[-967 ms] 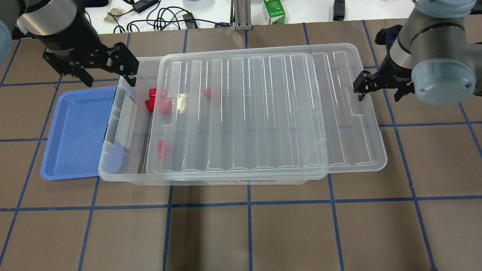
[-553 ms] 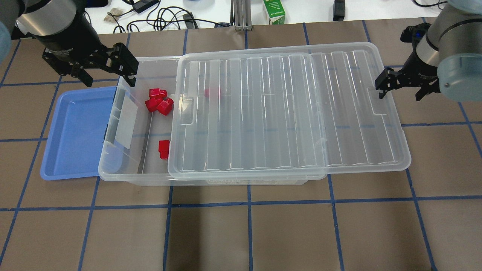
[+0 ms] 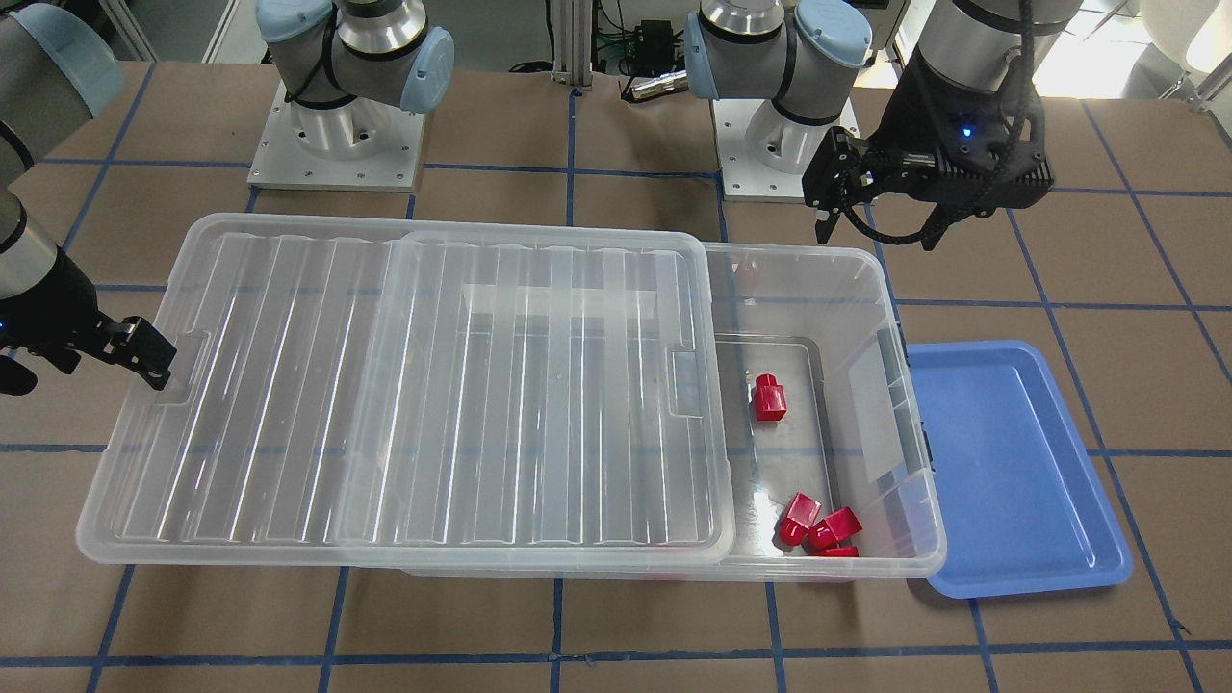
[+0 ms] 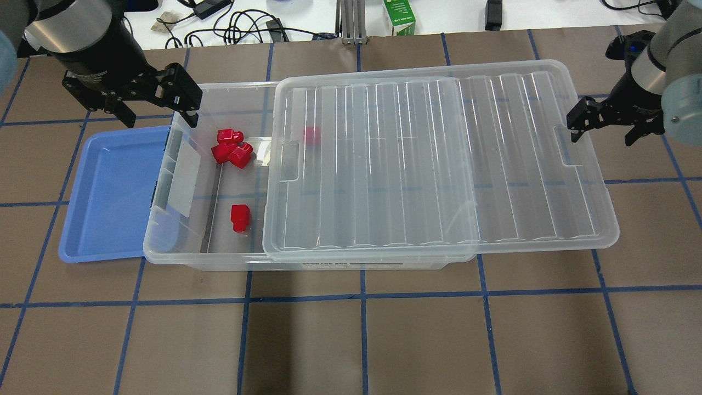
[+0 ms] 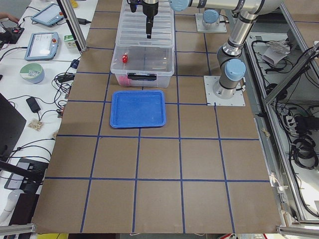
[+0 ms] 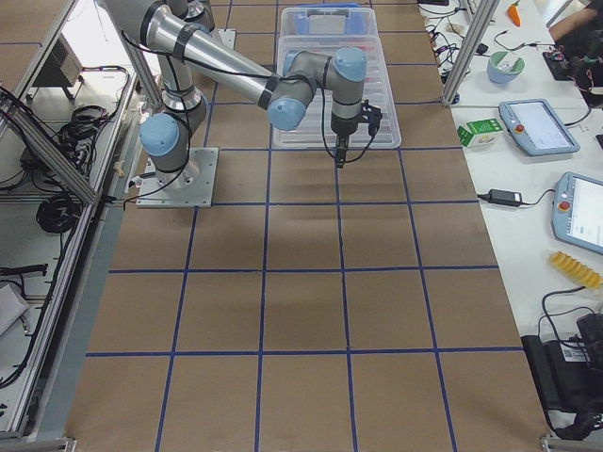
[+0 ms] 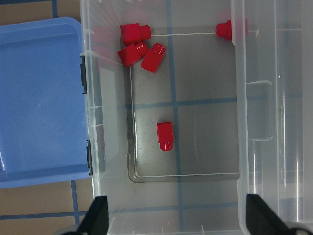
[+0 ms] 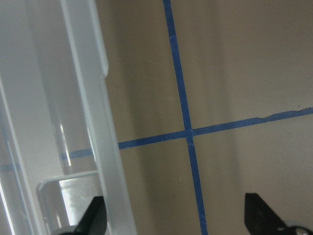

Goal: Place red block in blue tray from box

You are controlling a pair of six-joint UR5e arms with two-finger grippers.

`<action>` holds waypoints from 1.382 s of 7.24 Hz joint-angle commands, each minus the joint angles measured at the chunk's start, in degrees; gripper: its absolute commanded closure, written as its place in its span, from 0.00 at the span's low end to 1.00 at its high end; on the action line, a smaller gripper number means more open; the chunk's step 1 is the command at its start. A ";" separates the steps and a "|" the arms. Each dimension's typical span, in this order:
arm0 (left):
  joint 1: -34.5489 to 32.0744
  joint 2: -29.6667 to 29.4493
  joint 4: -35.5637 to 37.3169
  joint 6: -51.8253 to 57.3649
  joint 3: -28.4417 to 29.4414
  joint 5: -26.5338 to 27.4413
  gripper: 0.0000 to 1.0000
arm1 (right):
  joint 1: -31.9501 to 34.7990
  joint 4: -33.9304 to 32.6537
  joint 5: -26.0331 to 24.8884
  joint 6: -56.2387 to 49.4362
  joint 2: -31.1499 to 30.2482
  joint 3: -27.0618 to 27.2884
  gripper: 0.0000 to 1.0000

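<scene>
The box [image 4: 164,219] is a clear bin in the middle of the table. Its ribbed lid [image 4: 439,164] is slid to the right, so the left end is uncovered. Several red blocks lie inside: a lone one [image 4: 239,218], also seen in the left wrist view [image 7: 165,135], a cluster [image 4: 230,148], and one under the lid's edge [image 4: 311,135]. The blue tray [image 4: 109,192] lies empty against the box's left end. My left gripper [image 4: 159,107] hovers open and empty over the box's far left corner. My right gripper [image 4: 601,134] is open at the lid's right edge, with one finger at its handle notch.
A green carton [image 4: 399,16] and cables [image 4: 241,24] lie beyond the table's far edge. The two arm bases [image 3: 337,144] stand in front of the box. Blue tape lines cross the brown table top.
The lid has slid to the right along with my right gripper, uncovering the cluster and the lone red block. My left arm has not moved.
</scene>
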 commanded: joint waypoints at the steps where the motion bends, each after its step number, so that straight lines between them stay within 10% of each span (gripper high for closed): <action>1: 0.00 0.04 -0.10 0.00 0.06 0.11 0.00 | 0.69 5.92 0.55 0.83 -2.37 -3.79 0.00; 4: -0.18 -1.61 0.59 -0.35 -2.30 -0.15 0.00 | 9.45 26.56 1.70 4.84 -7.39 -18.38 0.00; 7: 0.00 -6.88 15.56 -1.04 -12.64 -0.94 0.00 | 23.35 26.18 4.07 15.40 -6.97 -18.24 0.00; 10: 0.00 -11.11 22.05 -6.20 -17.08 -0.77 0.00 | 23.29 26.17 4.42 15.42 -6.87 -18.06 0.00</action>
